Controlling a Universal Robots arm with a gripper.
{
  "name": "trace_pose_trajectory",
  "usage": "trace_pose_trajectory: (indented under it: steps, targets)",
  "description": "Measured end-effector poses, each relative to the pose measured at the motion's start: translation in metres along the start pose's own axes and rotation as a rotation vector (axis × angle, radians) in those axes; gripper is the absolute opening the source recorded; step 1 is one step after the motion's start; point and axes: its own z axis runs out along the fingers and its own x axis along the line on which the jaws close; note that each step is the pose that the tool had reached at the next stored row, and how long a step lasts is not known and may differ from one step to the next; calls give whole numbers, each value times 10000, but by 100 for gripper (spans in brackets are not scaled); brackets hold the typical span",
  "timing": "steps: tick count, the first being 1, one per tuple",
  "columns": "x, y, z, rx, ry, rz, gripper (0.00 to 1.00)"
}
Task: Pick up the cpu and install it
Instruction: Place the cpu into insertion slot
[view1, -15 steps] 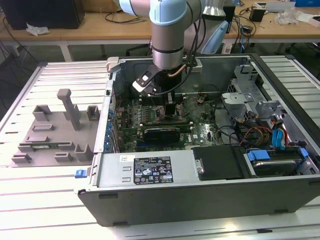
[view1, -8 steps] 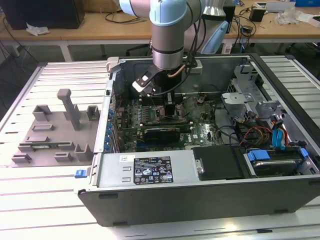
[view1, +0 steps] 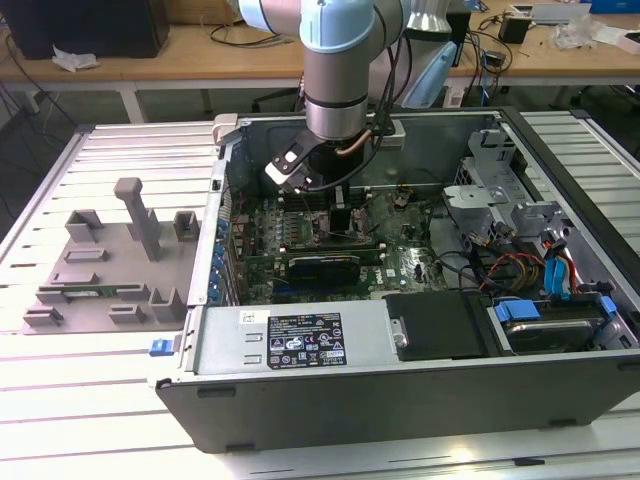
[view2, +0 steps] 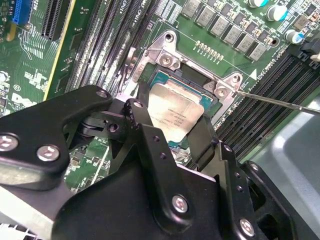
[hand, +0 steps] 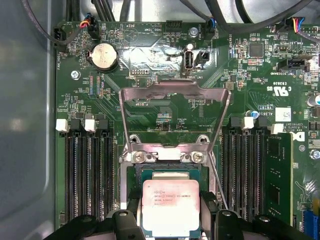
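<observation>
Second wrist view: end effector (view2: 170, 117) grasps the cpu (view2: 175, 112) over the motherboard's open socket (view2: 167, 79).

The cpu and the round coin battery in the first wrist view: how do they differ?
The cpu is square and printed; the coin battery is round. The cpu is over the socket; the coin battery sits apart on the board. Both are flat and silvery.

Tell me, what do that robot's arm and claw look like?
The arm is a thick silver-grey tube with pale blue joint caps; black cables trail beside it. The gripper is matte black, with linked fingers and silver screws.
</observation>
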Motion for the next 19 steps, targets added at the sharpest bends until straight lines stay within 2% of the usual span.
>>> trace_pose_trajectory:
  steps: [4, 5, 7, 9, 13, 17, 19]
  targets:
    - [1, 1, 1, -2, 2, -1, 55]
    - [1, 2, 2, -2, 2, -1, 62]
    - [0, 2, 1, 0, 0, -1, 62]
    - [-1, 3, -39, -1, 1, 0, 62]
    - [-3, 7, -170, -1, 1, 0, 62]
    - [-3, 8, -184, -2, 1, -1, 62]
    - [-3, 7, -185, 0, 1, -1, 47]
